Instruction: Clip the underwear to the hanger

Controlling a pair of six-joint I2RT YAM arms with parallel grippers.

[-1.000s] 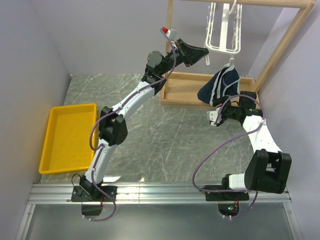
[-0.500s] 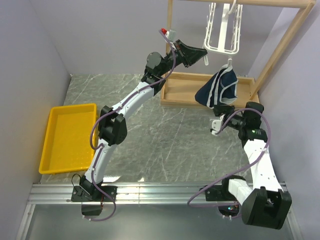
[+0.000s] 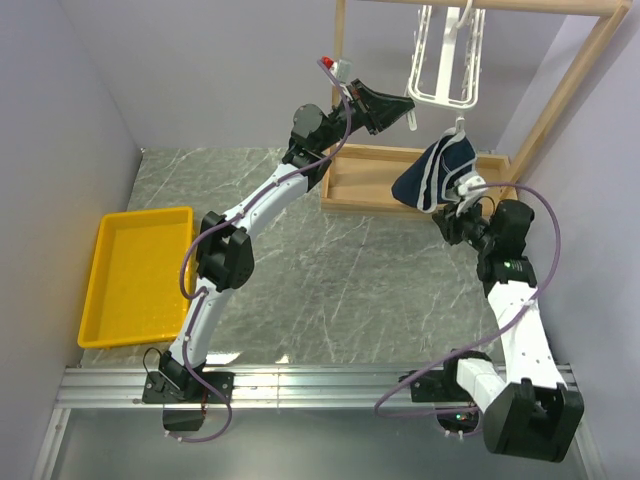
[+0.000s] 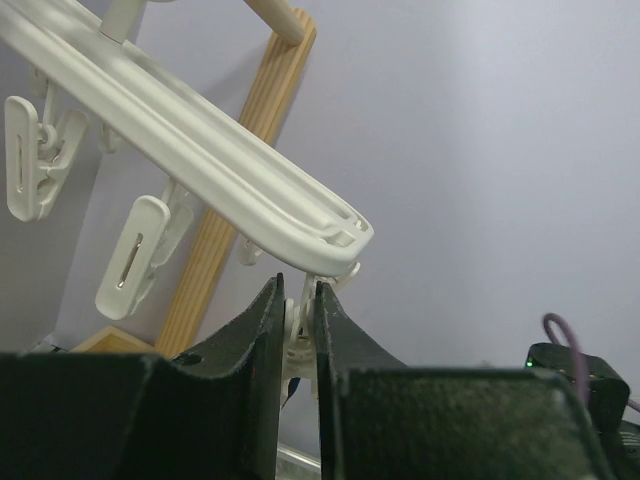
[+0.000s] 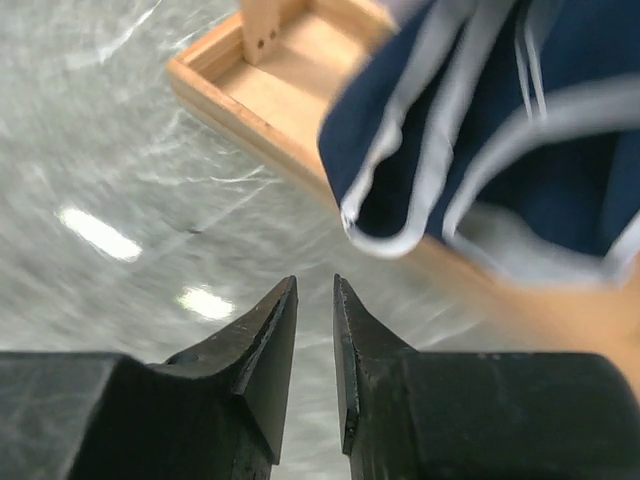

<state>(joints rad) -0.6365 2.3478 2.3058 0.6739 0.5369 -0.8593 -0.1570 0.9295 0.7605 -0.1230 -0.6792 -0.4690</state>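
Underwear (image 3: 440, 175) hung below the hanger (image 3: 440, 98), one gripper on a clip and the other empty.

The navy briefs dangled by their top corner from a small clip under the white hanger's lower edge, above the wooden rack base (image 3: 365, 185) and clear of the marble table (image 3: 330, 270). The left gripper (image 4: 297, 290) was raised to the hanger's corner, its fingers clenched on a white clip (image 4: 298, 338) just beneath the frame (whether this was the clip that bore the briefs could not be told). Two more clips (image 4: 135, 255) hung free farther along the frame. The right gripper (image 5: 315, 290) sat low, just beneath the fabric's hanging edge and apart from it, its fingers narrowly parted with nothing between them. A yellow tray (image 3: 140, 214) lay well to the left.
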